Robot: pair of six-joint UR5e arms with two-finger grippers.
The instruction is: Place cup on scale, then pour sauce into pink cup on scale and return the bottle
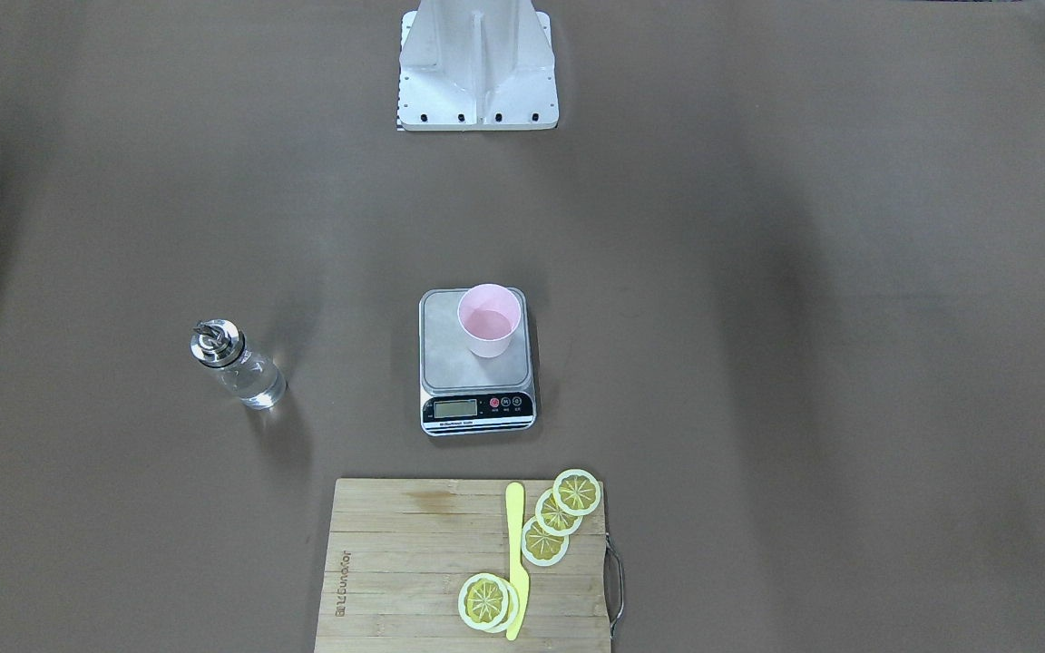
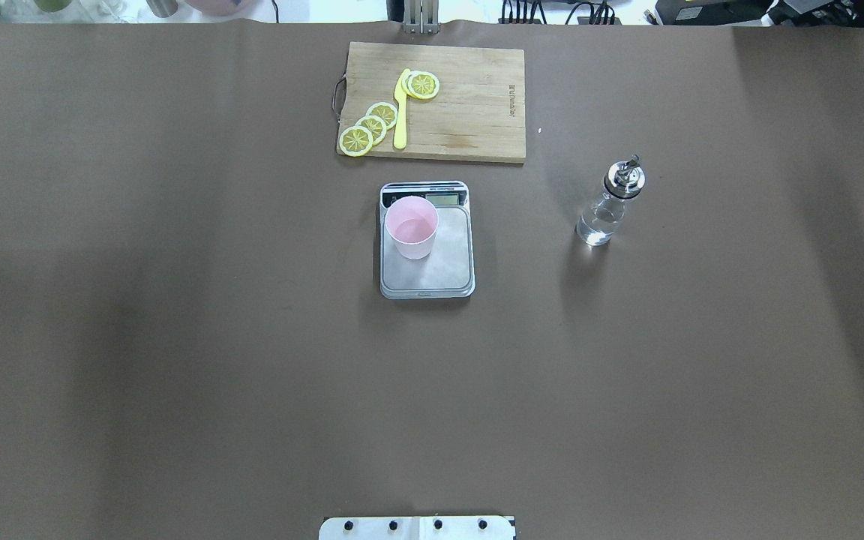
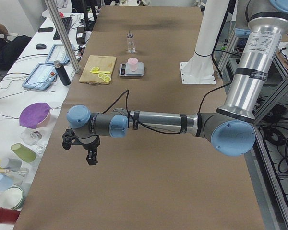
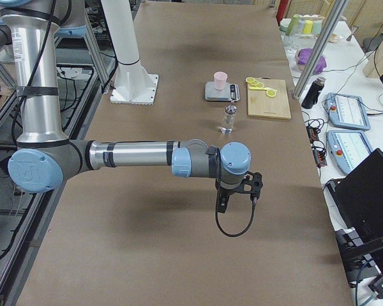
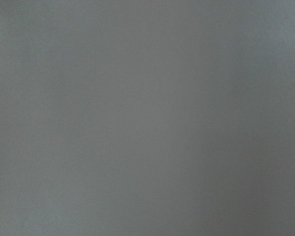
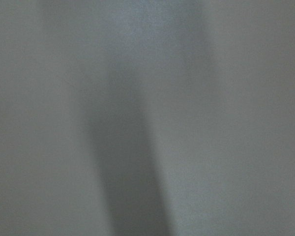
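Note:
The pink cup [image 1: 489, 319] stands upright on the far left corner of the scale's platform [image 1: 450, 349], as seen in the overhead view [image 2: 412, 227]. The glass bottle [image 2: 610, 202] with its metal pourer stands upright on the table on my right, apart from the scale [image 2: 439, 266], with clear liquid in its lower part. My left gripper [image 3: 89, 153] hangs over bare table far from them, seen only in the left side view. My right gripper [image 4: 222, 204] shows only in the right side view. I cannot tell whether either is open. Both wrist views show only bare table.
A wooden cutting board [image 2: 469, 97] with lemon slices [image 2: 372, 124] and a yellow knife [image 2: 401, 112] lies just beyond the scale. The robot's white base [image 1: 477, 73] stands at the near table edge. Monitors, cups and bottles crowd the side benches past the table's far edge.

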